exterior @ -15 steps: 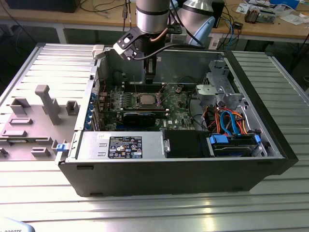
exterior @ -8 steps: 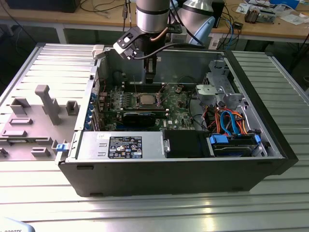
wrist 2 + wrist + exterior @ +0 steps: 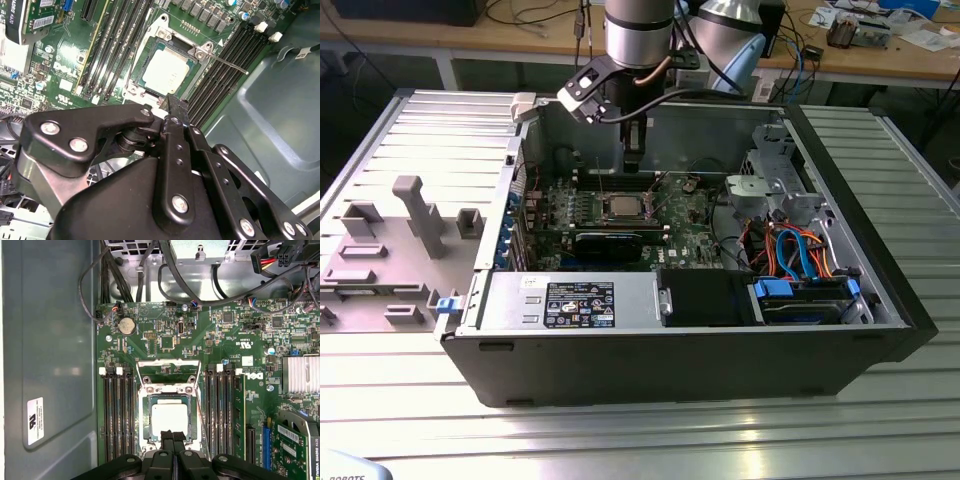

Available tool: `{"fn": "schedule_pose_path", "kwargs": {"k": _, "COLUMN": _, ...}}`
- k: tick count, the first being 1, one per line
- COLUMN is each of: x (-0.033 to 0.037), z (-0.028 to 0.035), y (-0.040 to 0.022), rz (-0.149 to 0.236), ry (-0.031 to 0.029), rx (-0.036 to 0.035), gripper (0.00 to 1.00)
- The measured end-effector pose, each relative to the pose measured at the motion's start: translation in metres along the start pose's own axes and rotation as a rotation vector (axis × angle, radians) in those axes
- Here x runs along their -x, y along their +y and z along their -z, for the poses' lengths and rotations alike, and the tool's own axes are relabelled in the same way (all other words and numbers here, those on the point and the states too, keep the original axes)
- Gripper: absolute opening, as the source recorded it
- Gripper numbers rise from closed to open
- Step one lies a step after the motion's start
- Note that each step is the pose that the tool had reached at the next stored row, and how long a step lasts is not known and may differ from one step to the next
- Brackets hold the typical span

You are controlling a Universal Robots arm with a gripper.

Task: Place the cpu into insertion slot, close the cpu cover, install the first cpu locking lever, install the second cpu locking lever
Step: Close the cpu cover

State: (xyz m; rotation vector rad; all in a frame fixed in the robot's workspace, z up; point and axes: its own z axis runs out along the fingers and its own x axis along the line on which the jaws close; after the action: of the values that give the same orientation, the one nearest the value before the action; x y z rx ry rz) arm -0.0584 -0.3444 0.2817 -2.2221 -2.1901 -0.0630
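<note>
Silver-grey cpu (image 3: 169, 420) already sits in the insertion slot (image 3: 145, 412), hand (image 3: 173, 436) pinched together and empty at the slot's edge, so I'd tip the seemingly raised cpu cover (image 3: 169, 365) down squarely, off the chip.

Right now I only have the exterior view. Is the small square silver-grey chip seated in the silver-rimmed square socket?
Observer: Yes, in the first wrist view the small square silver-grey chip sits in the silver-rimmed square socket.
Operator: Thin silver windowed cover down?
Observer: In the first wrist view the thin silver windowed cover is still raised, off the chip.
Operator: Fingers?
Observer: In the first wrist view the black gripper is shut, tips close by the chip's edge.
</note>
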Motion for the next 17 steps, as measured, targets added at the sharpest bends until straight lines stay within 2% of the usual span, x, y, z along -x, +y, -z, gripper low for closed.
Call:
{"fn": "schedule_pose_path", "kwargs": {"k": 10, "x": -0.0001, "z": 0.0002, "y": 0.0028, "rz": 0.0, "ry": 0.0001, "rx": 0.0001, "gripper": 0.11}}
{"fn": "schedule_pose_path", "kwargs": {"k": 17, "x": -0.0003, "z": 0.0049, "y": 0.0028, "rz": 0.0, "ry": 0.0001, "rx": 0.0001, "gripper": 0.11}}
